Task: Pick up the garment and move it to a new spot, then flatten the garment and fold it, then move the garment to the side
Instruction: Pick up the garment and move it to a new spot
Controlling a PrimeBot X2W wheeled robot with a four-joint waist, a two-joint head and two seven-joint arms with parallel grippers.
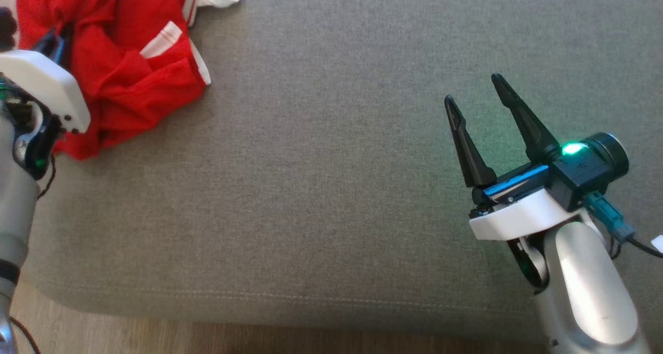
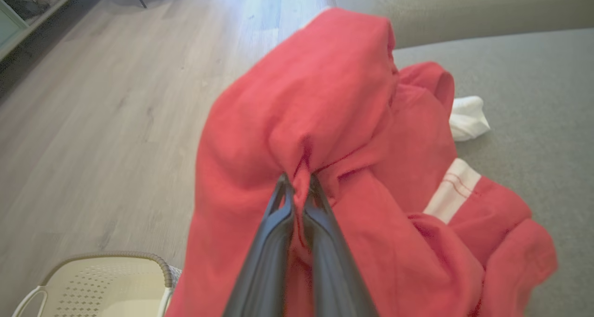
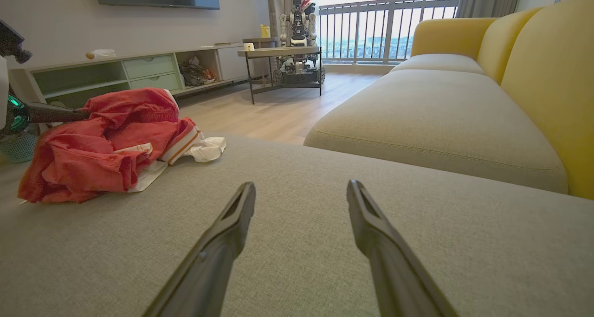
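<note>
Crumpled red garment (image 1: 129, 58), white striped trim, bunched at the far left corner of the grey woven sofa seat (image 1: 321, 188) — left end effector (image 2: 299, 182) pinching a fold. Right end effector (image 1: 473, 88) spread above the seat's right side — wood floor (image 2: 93, 99) beside it.

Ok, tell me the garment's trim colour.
White trim with thin red stripes, on a red garment; best in the left wrist view.

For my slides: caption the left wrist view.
Left pincer shut on a fold of the crumpled red garment at the edge of the grey sofa cushion.
</note>
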